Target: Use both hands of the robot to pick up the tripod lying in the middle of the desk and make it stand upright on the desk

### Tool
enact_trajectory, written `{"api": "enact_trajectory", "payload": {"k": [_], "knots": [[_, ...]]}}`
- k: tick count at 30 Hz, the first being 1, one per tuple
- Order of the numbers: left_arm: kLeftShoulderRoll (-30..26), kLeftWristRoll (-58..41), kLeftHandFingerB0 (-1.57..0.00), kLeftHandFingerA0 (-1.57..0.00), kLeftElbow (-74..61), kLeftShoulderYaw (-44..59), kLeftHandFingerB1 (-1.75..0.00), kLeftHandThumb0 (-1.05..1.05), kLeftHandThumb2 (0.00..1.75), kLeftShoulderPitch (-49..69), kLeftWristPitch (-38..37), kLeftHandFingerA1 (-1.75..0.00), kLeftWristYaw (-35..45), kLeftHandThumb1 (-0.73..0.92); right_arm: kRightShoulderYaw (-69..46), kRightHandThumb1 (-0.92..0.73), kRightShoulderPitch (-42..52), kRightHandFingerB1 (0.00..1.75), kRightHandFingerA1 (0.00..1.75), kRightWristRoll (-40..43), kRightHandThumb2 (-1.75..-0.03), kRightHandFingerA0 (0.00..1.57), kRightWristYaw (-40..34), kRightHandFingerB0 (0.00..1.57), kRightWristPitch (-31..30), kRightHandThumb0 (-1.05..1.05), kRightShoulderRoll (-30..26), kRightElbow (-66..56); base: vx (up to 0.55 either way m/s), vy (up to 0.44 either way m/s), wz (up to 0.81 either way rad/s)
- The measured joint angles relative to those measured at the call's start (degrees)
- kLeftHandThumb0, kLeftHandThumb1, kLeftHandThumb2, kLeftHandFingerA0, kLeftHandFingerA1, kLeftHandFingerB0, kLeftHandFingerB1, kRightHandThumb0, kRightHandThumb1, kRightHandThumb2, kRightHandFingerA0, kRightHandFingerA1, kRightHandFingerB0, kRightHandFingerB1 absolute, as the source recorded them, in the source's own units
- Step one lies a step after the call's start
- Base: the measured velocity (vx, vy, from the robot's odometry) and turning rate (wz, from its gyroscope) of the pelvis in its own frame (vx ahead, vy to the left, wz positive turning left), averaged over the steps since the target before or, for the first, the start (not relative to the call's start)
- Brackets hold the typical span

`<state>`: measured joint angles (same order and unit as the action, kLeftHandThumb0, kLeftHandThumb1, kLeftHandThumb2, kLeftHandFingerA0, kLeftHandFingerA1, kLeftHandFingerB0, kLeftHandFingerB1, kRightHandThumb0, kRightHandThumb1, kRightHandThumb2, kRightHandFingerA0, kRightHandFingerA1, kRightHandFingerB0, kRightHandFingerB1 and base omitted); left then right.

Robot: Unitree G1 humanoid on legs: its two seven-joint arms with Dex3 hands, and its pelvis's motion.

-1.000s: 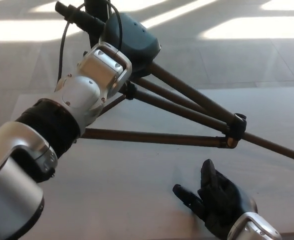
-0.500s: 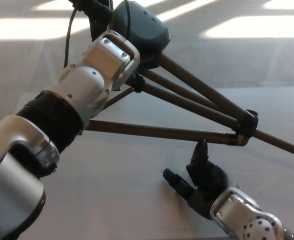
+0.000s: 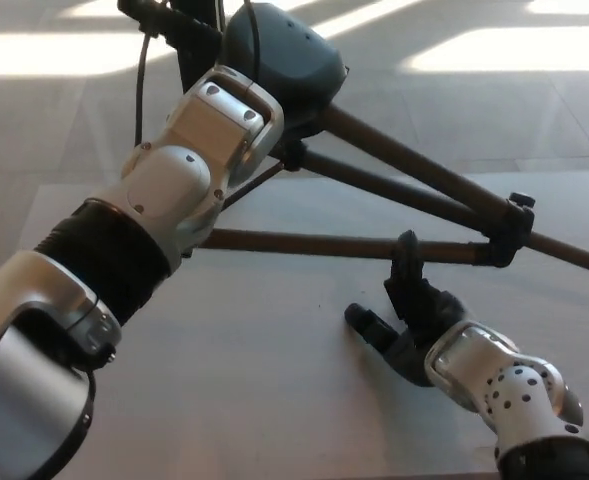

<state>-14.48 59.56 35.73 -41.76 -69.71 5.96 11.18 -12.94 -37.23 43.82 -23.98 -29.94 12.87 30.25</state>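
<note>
A tripod (image 3: 404, 190) is held tilted above the grey counter (image 3: 254, 400), gripped near its head by the left robot hand (image 3: 274, 70). The right robot hand (image 3: 409, 315) is spread open, one finger touching a leg.

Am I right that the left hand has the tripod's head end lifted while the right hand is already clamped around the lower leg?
Not quite. In the head view the right hand is open, fingers spread just under the tripod's lower leg, not clamped around it. The left hand does have the head end lifted.
</note>
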Motion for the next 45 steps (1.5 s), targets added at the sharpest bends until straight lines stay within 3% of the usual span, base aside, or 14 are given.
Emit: {"api": "enact_trajectory", "payload": {"k": [1,2,5,11,12,14,15,18,23,31,33,37,39,45], "knots": [[-0.13,0.05,-0.77,-0.83,-0.11,0.04,-1.09,-0.36,0.61,0.37,0.07,-1.72,0.22,0.66,1.09,-0.62,0.12,0.03,0.08,-0.7,-0.96,0.0,-0.15,0.0,0.19,-1.03,-0.03,-0.53,0.0,0.0,0.0],[-0.41,0.07,-0.73,-0.78,-0.35,0.27,-0.81,-0.36,0.6,0.73,0.29,-1.7,0.45,0.67,2.78,-0.72,0.24,0.0,0.0,-1.6,-0.61,0.0,-0.16,0.0,0.17,-0.9,-0.06,-1.25,0.0,0.0,0.0],[-0.56,0.02,-0.75,-0.78,-0.59,0.76,-0.69,-0.34,0.62,1.6,0.46,-1.64,1.19,0.67,7.68,-0.52,2.74,0.07,0.16,-3.47,-0.87,0.0,-0.49,0.0,-0.52,-0.92,0.16,-6.24,0.0,0.0,0.0],[-0.6,0.17,-0.75,-0.83,0.04,0.87,-1.11,-0.36,0.61,2.16,0.41,-1.72,1.91,0.65,16.1,-0.58,11.41,0.0,0.0,-5.52,-0.58,0.0,0.17,0.0,-0.6,-0.77,1.32,-16.1,0.0,0.0,0.0],[-0.51,0.21,-0.81,-1.14,0.19,0.87,-1.07,-0.43,0.95,2.18,0.42,-1.34,1.97,0.5,16.82,-0.47,11.64,0.0,0.0,-5.83,-0.75,0.0,0.33,0.0,-0.6,-0.93,1.37,-16.29,0.0,0.0,0.0],[-0.06,0.42,-0.85,-1.15,0.35,0.85,-1.12,-0.44,0.93,2.17,0.42,-1.35,2.01,0.49,17.24,-0.6,11.6,0.0,0.0,-6.51,-0.59,0.0,0.69,0.0,-0.63,-0.74,1.36,-16.2,0.0,0.0,0.0],[0.04,0.52,-0.76,-0.84,0.4,0.86,-1.24,-0.33,0.65,2.17,0.42,-1.69,2.01,0.69,16.85,-0.4,11.27,0.18,0.21,-6.78,-0.79,0.0,0.71,0.0,-0.64,-0.78,1.36,-15.73,0.0,0.0,0.0],[0.26,0.77,-0.76,-0.83,0.37,0.92,-1.02,-0.32,0.68,2.0,0.42,-1.6,2.01,0.69,15.17,-0.85,10.2,0.42,0.82,-7.64,-0.64,0.46,0.63,0.18,0.87,-0.37,1.23,-13.72,0.0,0.0,0.0],[0.54,0.88,-0.57,-0.84,0.54,0.91,-0.58,-0.33,0.64,2.03,0.4,-1.63,2.1,0.69,12.0,-0.81,10.19,0.64,1.69,-8.23,-0.75,1.07,-0.16,0.54,4.36,-0.44,1.21,-11.42,0.0,0.0,0.0],[0.93,0.97,-0.76,-0.84,0.07,0.89,-0.82,-0.37,0.64,2.03,0.4,-1.62,2.15,0.73,5.89,-0.78,9.01,0.62,1.61,-7.15,-0.72,0.86,-0.56,0.48,8.73,-0.49,1.12,-8.98,0.0,0.0,0.0],[0.84,0.98,-0.79,-0.83,-0.25,0.97,-0.87,-0.38,0.65,2.02,0.41,-1.61,2.15,0.74,5.57,-0.8,8.12,1.03,1.48,-7.44,-0.69,0.91,-0.7,0.76,9.59,-0.5,1.01,-7.81,0.0,0.0,0.0],[0.68,1.02,-0.76,-0.83,-0.78,1.12,-0.89,-0.39,0.65,1.99,0.41,-1.61,2.14,0.76,4.05,-0.79,6.52,0.8,1.48,-6.75,-0.68,0.89,-0.52,0.71,10.06,-0.56,0.79,-6.03,0.0,0.0,0.0],[0.62,1.06,-0.77,-0.82,-1.13,1.17,-1.03,-0.38,0.61,2.0,0.42,-1.67,2.16,0.69,3.81,-0.78,6.3,0.47,0.95,-6.57,-0.63,0.76,-0.59,0.42,10.05,-0.56,0.76,-5.97,0.0,0.0,0.0],[0.4,1.79,-0.78,-0.78,-3.08,1.18,-0.95,-0.41,0.64,3.17,1.01,-1.66,2.41,0.68,4.14,-0.85,6.12,0.5,0.71,-7.02,-0.65,0.57,-2.2,0.45,9.32,-0.68,0.73,-6.41,0.0,0.0,0.0]]}}
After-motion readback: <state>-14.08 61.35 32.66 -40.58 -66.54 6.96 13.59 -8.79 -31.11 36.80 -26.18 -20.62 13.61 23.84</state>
